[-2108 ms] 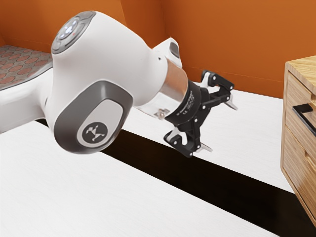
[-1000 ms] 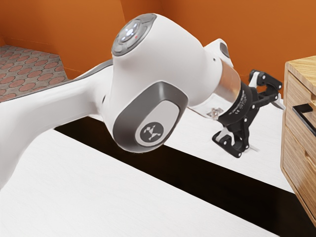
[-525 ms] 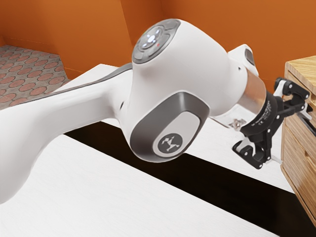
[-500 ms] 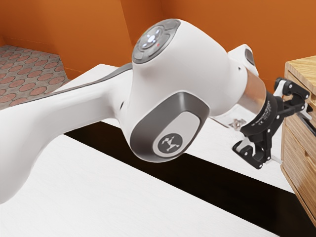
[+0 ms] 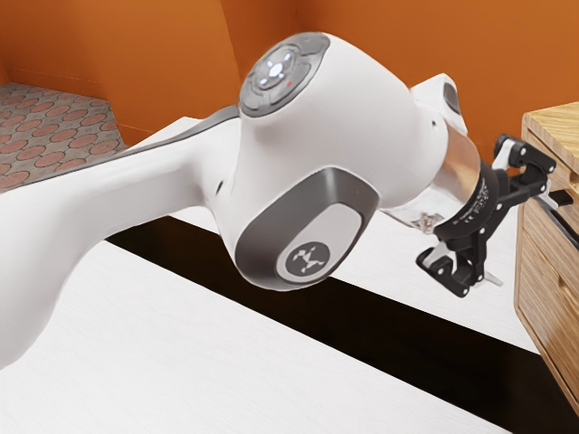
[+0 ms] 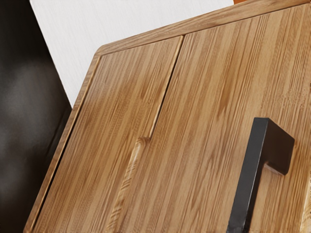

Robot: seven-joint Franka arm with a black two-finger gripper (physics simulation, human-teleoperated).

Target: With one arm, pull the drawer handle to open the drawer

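Black two-finger gripper (image 5: 518, 231), spread apart, drawn back toward nine o'clock from the ungrasped black bar handle (image 5: 563, 195) of the wooden drawer (image 5: 550, 258).

Bright, even, diffuse light; soft sheen on the white arm (image 5: 344, 117) shell.

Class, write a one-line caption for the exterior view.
Open gripper poised beside the black handle of the wooden drawer.
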